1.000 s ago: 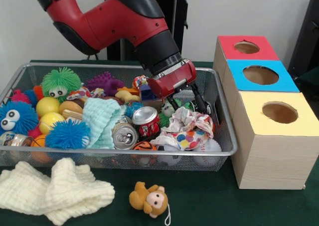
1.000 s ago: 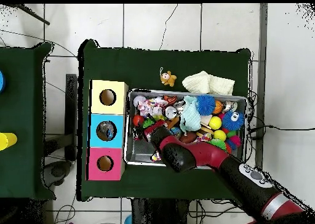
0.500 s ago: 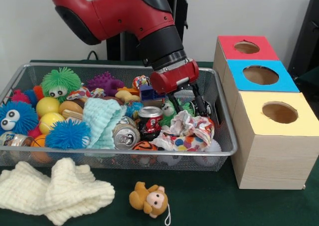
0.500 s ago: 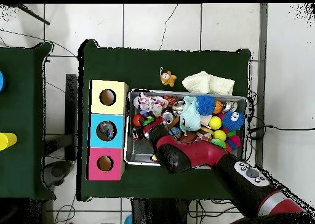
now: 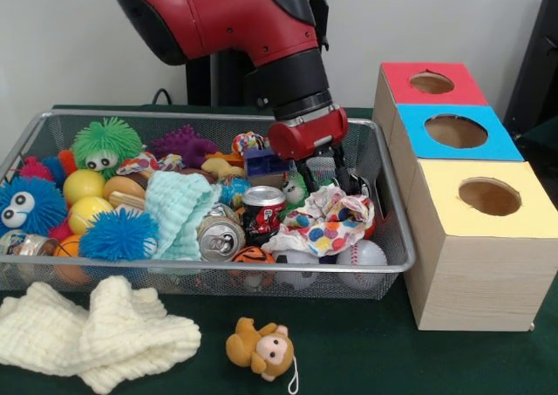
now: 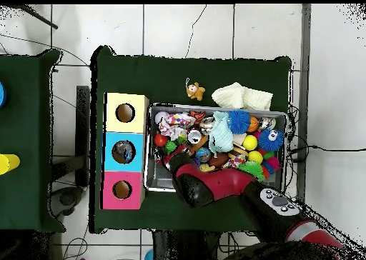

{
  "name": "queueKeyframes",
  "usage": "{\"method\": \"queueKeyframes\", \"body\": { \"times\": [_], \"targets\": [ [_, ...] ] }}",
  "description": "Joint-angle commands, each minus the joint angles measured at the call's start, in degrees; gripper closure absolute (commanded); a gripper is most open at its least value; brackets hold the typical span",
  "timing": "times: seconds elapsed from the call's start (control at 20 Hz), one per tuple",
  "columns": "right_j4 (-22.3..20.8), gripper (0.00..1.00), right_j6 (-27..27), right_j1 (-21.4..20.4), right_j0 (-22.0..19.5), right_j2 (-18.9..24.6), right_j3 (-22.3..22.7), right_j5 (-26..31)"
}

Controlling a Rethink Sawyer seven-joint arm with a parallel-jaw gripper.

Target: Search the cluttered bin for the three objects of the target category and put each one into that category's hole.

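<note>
The gripper [image 5: 336, 181] is down in the bin [image 5: 394, 264] at 3 o'clock, by the spotted cloth [image 5: 327, 225]. I cannot tell if its jaws hold anything. The cloth could snag and lift too.

Red arm [image 6: 214, 186] over cluttered wire bin [image 6: 154, 182], gripper seemingly hidden beneath

In the front view a wire bin [image 5: 397, 260] stood on the table [image 5: 366, 351], filled with toys. Three boxes [image 5: 475, 238] stood in a row just beside the bin's right end, each with a hole on top. Inside the bin, two cans [image 5: 218, 236] lay near the middle, a cloth [image 5: 174, 207] to their left, a crumpled rag [image 5: 327, 225] to their right. Before the bin lay a folded towel [image 5: 96, 330] and, right of it, a toy monkey [image 5: 261, 349].
</note>
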Motion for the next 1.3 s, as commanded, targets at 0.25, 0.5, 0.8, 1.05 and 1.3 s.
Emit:
{"method": "queueKeyframes", "body": {
  "times": [0.25,0.5,0.8,1.05,1.3],
  "targets": [
    [1.9,0.0,10.0,-3.2,2.4,-8.9,-7.4,-3.1],
    [1.3,0.0,10.7,-3.4,1.4,-7.9,-6.9,-4.7],
    [0.0,0.0,11.0,-3.4,-0.6,-5.1,-6.4,-4.9],
    [-3.5,0.0,11.4,-1.8,-6.5,3.6,-4.6,-3.5],
    [-5.0,0.0,11.3,-0.4,-10.6,9.1,-3.3,-2.8]
  ]
}}
